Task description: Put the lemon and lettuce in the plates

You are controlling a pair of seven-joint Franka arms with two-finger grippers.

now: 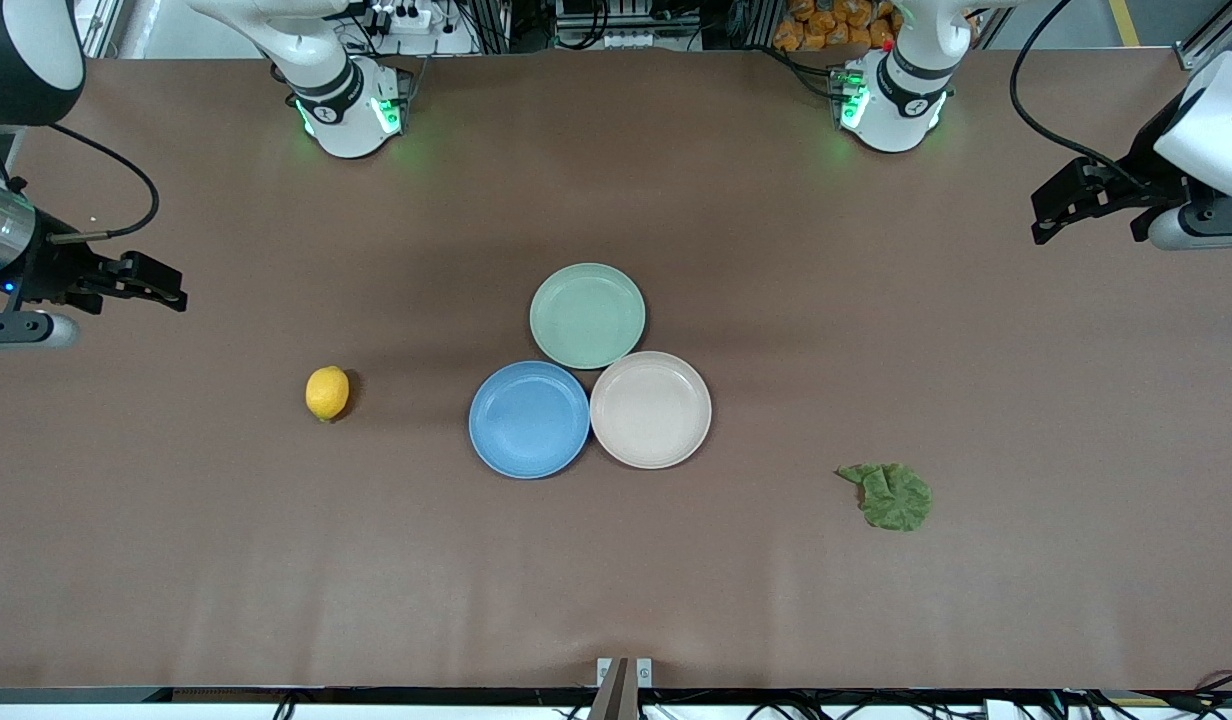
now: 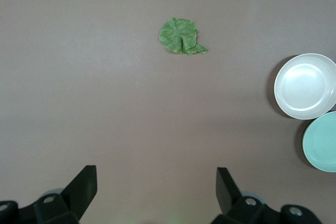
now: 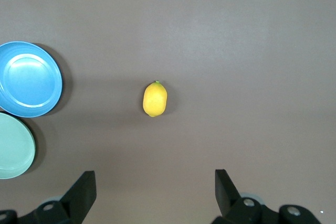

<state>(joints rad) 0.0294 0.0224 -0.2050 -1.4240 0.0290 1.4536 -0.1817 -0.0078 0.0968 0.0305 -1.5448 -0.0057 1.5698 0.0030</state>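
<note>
The yellow lemon (image 1: 327, 392) lies on the brown table toward the right arm's end, beside the blue plate (image 1: 529, 419). The beige-pink plate (image 1: 651, 409) touches the blue one; both are empty. The green lettuce (image 1: 891, 495) lies toward the left arm's end, nearer to the front camera than the plates. My right gripper (image 1: 171, 288) is open and empty, up over the table's right-arm end. In the right wrist view (image 3: 155, 184) it is apart from the lemon (image 3: 155, 98). My left gripper (image 1: 1051, 210) is open and empty over the left-arm end. In the left wrist view (image 2: 156, 182) it is apart from the lettuce (image 2: 181, 36).
A pale mint-green plate (image 1: 587, 315) lies empty, touching both other plates, farther from the front camera than they are. The two robot bases (image 1: 346, 110) stand along the table's edge farthest from the front camera.
</note>
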